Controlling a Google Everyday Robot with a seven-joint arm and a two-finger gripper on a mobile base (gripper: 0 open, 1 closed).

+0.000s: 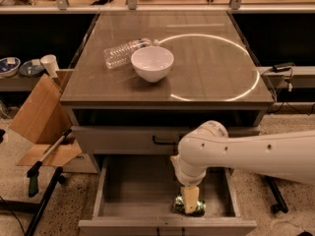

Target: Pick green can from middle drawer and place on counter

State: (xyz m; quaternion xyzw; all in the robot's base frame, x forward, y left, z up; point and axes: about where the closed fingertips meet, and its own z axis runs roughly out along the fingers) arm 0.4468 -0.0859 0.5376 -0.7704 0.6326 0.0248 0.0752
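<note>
Single view. We are looking down from a raised position ahead of the cabinet, facing its front at middle range. We are taking in the whole counter [206, 77] above, the open middle drawer [135, 191] below, and the gripper [190, 201] lowered near the drawer's front edge, at the green can [177, 205].

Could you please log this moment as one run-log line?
tool: at green can | can: in middle drawer | counter: no can

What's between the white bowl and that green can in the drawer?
In the camera view: bare counter, the closed drawer front, then the arm, whose gripper is down at the green can.
</note>
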